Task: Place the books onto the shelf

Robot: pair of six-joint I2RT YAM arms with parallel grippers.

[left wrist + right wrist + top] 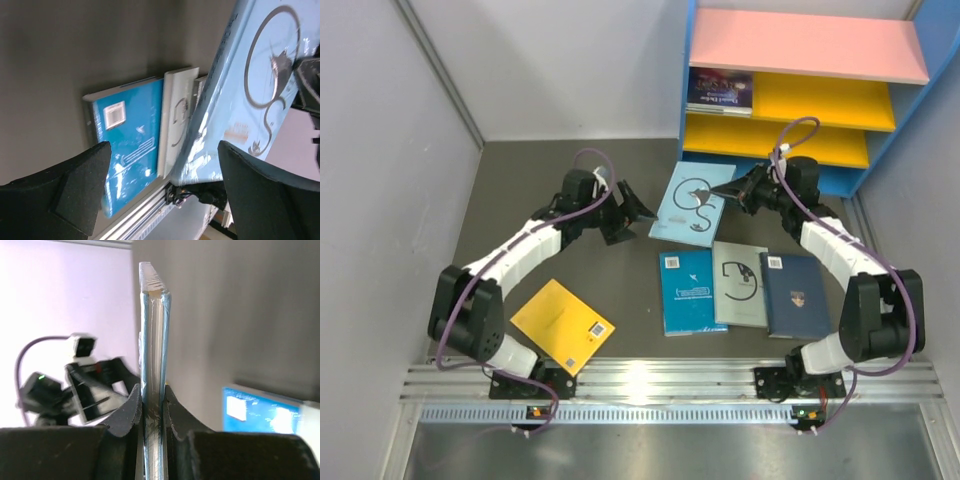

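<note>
Dark grey tabletop point(520, 200): your right gripper point(152, 410) is clamped on the 3 o'clock edge of the thin light-blue paperback book point(692, 205), just short of the blue-sided, pink-topped shelf point(810, 45) at 12 o'clock. Your left gripper point(632, 212) gapes empty. The book is likely light, floppy and glossy, so grip deep.

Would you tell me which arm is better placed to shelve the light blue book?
Right: the right gripper clamps the light blue book, near the shelf; the left gripper stands open and empty.
</note>
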